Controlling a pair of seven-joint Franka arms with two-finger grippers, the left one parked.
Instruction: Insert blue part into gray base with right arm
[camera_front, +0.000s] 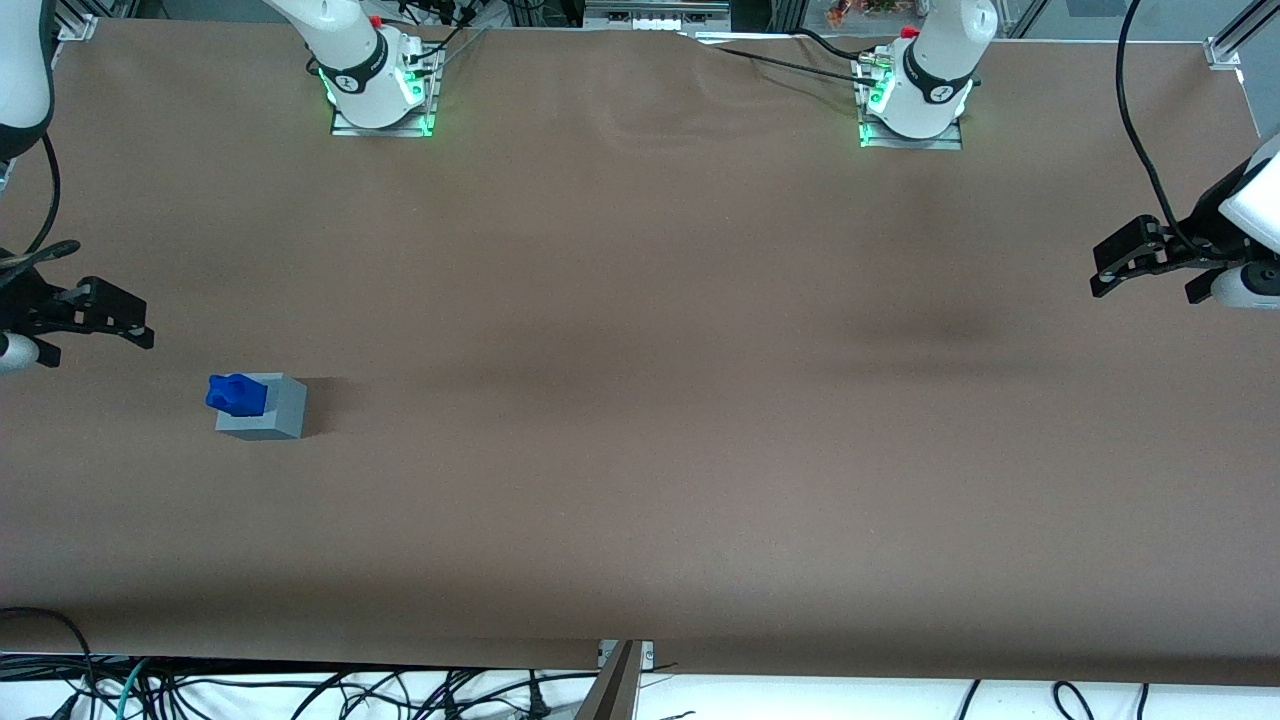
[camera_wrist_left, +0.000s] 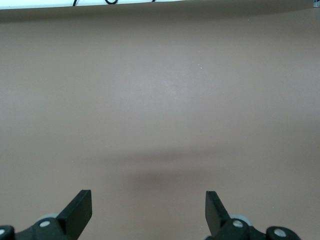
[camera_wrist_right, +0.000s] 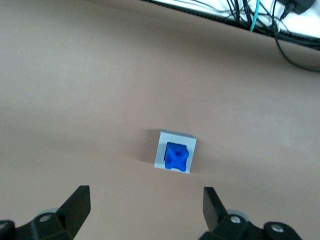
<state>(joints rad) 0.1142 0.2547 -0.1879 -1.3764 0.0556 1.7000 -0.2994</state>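
Sitting in the gray base (camera_front: 262, 410) on the brown tabletop (camera_front: 640, 400), the blue part (camera_front: 237, 393) pokes up. Right arm's jaws hang wide open, holding nothing, up above them.

The right arm (camera_front: 20, 80) and its tool (camera_front: 85, 318) are cut off at the edge.

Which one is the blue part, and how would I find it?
Look along the brown table toward the working arm's end, below the open gripper. A gray base sits there. The blue part is the small bright knobbly block sticking up from it.
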